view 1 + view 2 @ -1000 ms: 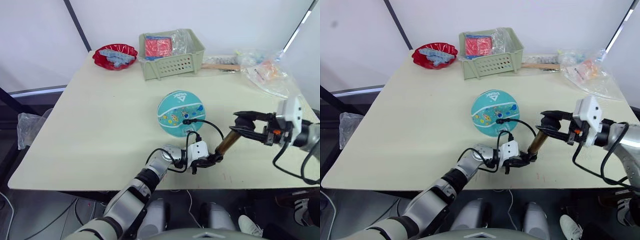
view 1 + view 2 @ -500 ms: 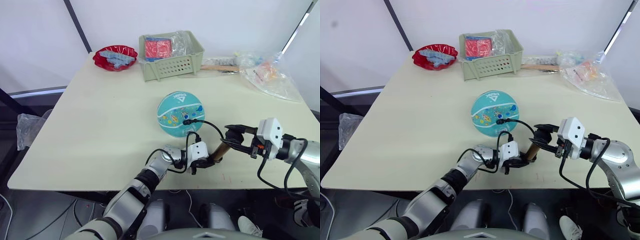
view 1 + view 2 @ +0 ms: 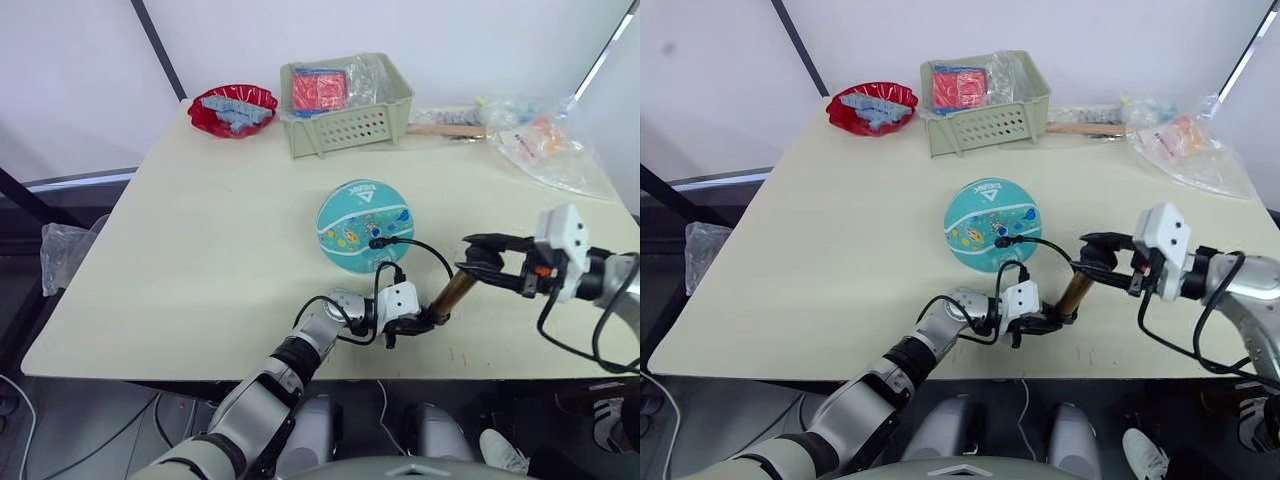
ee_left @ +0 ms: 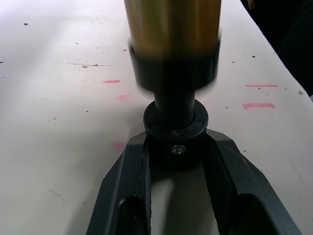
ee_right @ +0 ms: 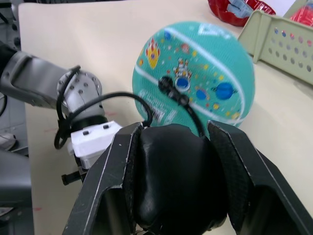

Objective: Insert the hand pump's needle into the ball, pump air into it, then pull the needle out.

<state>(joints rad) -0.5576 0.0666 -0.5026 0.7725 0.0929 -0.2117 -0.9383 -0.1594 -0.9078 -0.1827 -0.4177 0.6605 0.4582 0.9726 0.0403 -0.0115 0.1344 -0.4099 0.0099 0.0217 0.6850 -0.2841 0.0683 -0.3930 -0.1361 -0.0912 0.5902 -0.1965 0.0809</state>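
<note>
Crowding the far edge of the pale matte table (image 3: 200, 230) are a slotted green basket (image 3: 345, 105), a red bowl (image 3: 231, 108) and crinkled clear bags (image 3: 550, 140), all well away from the work. In the middle of the table, the round teal ball (image 3: 364, 226) has the needle (image 3: 378, 242) in its side, its thin black hose looping to the pump (image 3: 452, 294). That gold metal barrel leans between both arms: the left gripper (image 4: 177, 147) clamps its black foot, the right gripper (image 5: 171, 147) clasps its glossy black handle.
</note>
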